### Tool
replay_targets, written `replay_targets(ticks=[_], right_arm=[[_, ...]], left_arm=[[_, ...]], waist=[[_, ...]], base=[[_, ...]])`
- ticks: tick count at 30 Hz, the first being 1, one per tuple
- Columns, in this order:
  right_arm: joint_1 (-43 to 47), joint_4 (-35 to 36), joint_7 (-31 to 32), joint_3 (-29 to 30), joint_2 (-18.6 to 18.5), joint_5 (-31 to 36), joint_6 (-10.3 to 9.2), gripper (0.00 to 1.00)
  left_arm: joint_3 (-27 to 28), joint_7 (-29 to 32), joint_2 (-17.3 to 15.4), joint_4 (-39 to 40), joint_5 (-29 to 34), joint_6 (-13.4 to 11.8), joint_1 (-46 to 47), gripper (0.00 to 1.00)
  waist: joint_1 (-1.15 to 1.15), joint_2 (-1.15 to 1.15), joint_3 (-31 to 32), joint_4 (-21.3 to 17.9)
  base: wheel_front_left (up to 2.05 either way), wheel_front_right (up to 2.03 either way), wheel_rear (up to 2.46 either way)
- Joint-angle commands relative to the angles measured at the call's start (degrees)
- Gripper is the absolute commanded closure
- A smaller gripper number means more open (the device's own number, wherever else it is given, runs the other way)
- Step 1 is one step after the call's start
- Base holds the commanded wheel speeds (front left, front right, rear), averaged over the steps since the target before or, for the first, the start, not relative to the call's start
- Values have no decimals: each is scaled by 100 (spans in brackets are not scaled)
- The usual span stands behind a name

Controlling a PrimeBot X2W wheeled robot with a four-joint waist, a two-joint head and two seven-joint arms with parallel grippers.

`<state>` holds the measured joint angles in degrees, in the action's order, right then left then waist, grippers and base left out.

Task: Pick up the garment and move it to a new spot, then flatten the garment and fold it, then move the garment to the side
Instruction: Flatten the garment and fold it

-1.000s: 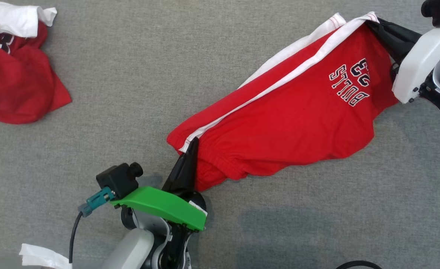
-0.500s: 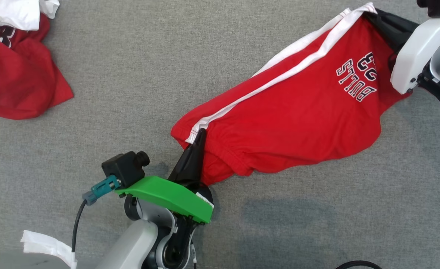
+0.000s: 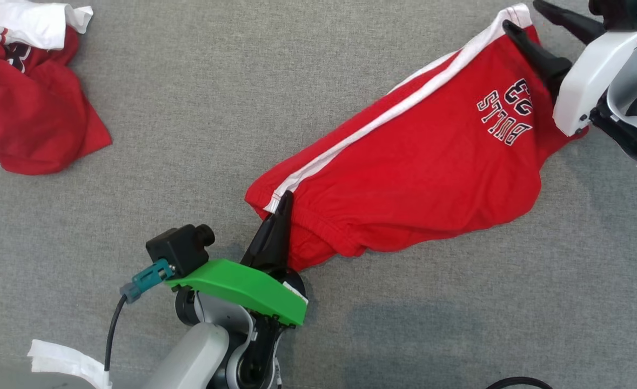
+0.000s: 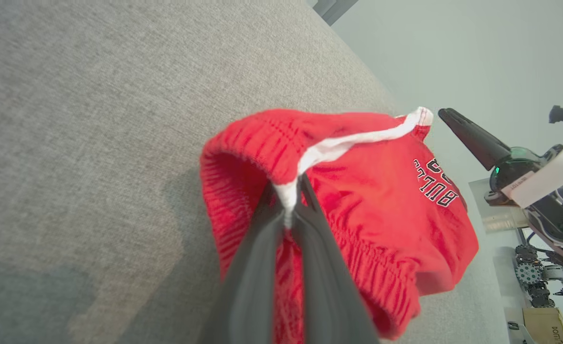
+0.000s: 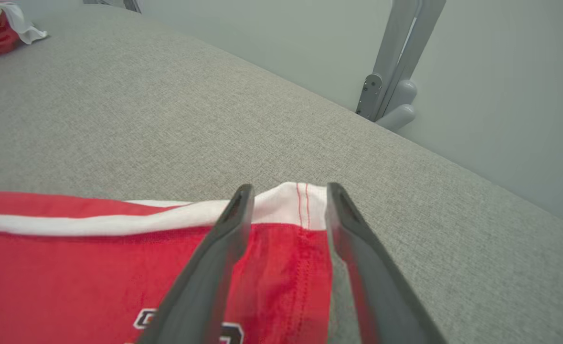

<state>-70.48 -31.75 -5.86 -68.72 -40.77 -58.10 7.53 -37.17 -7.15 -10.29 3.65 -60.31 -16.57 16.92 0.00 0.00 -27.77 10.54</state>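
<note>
Red shorts with a white side stripe and a "BULLS 23" print lie stretched across the grey fabric worktop, reaching from the left hand to the right hand. A crumpled heap of red and white clothing sits well apart from the left hand, off to its left and farther forward. The left hand is clamped tight on the shorts' elastic waistband, its two dark fingers pressed together where the white stripe ends, and the cloth bunches around their tips. The right hand stands spread at the far hem corner. One finger lies over the red cloth and the other is past the edge, above bare worktop, with the white hem between them and not pinched. Behind the left hand a green cover carries a small black camera, and a white scrap lies to that arm's left
</note>
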Motion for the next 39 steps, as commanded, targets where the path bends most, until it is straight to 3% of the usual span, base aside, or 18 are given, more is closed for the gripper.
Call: replay_targets(ticks=[1,2,3,7,11,15,20,25,30,39], right_arm=[[-64,-37,-72,-28,-3,-78,-8,0],[-68,-43,-108,-52,1,-127,-8,0],[-78,-24,-119,-78,-6,-182,-8,0],[-117,146,-240,-116,-78,-378,-8,0],[56,343,-40,-182,-277,-567,-8,0],[225,426,383,-226,-523,-778,-8,0],[434,356,765,-215,-536,-1040,-8,0],[593,-112,1053,-237,-289,-1060,-8,0],[717,-781,1331,-281,29,-989,-7,0],[695,-1540,1932,-381,108,-737,-16,0]], left_arm=[[29,-46,-44,-1,49,-28,-35,36],[34,-61,-61,-8,72,-44,-36,3],[35,-55,-73,-10,79,-55,-46,0],[96,-186,-225,43,241,-224,-215,0],[23,-452,-644,185,826,-524,-412,0],[-51,-647,-850,363,1387,-830,-611,0],[-57,-766,-962,409,2022,-938,-616,0],[-77,-812,-809,292,2493,-753,-547,0],[48,-810,-563,83,3013,-396,-686,0],[396,-806,-260,-160,3413,61,-948,0]], waist=[[0,0,39,-24],[0,0,69,-42],[0,0,100,-63],[0,0,290,-227],[0,0,503,-303],[0,0,676,-229],[0,0,634,-3],[0,0,512,256],[0,0,497,518],[0,0,589,621]], base=[[0,0,0],[0,0,0],[0,0,0],[0,0,0],[0,0,0],[0,0,0],[0,0,0],[0,0,0],[0,0,0],[0,0,0]])
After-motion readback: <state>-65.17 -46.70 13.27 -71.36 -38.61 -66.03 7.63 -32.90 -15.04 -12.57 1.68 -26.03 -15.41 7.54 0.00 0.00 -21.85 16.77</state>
